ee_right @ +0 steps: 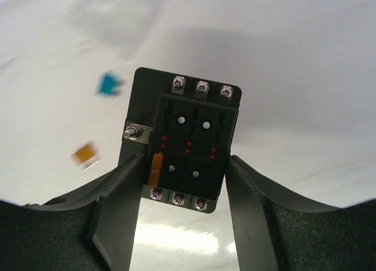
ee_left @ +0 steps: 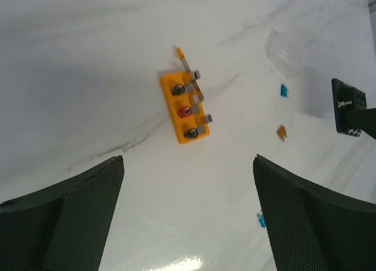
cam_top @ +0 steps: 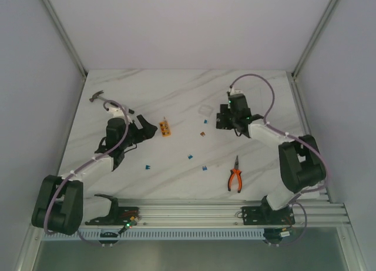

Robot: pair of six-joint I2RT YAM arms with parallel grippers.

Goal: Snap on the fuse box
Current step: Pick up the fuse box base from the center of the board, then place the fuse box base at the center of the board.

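Observation:
The fuse box (ee_right: 188, 130) is a black square box with screw terminals along two edges, red dots across its middle and one orange fuse in a slot at its near left. My right gripper (ee_right: 185, 165) is shut on it, one finger pressed against each side. From above, the fuse box (cam_top: 225, 119) and the right gripper (cam_top: 231, 114) are at the table's right back. The box's edge (ee_left: 348, 108) also shows at the right of the left wrist view. My left gripper (ee_left: 188, 165) stands wide open over bare table, holding nothing, near the orange block (ee_left: 187, 109).
A clear plastic cover (cam_top: 205, 111) lies left of the fuse box. Loose blue fuses (cam_top: 190, 156) and an orange fuse (cam_top: 202, 134) are scattered mid-table. Orange-handled pliers (cam_top: 235, 180) lie near the front right, a hammer (cam_top: 98, 95) at the back left, and the orange block (cam_top: 165, 128) at the centre.

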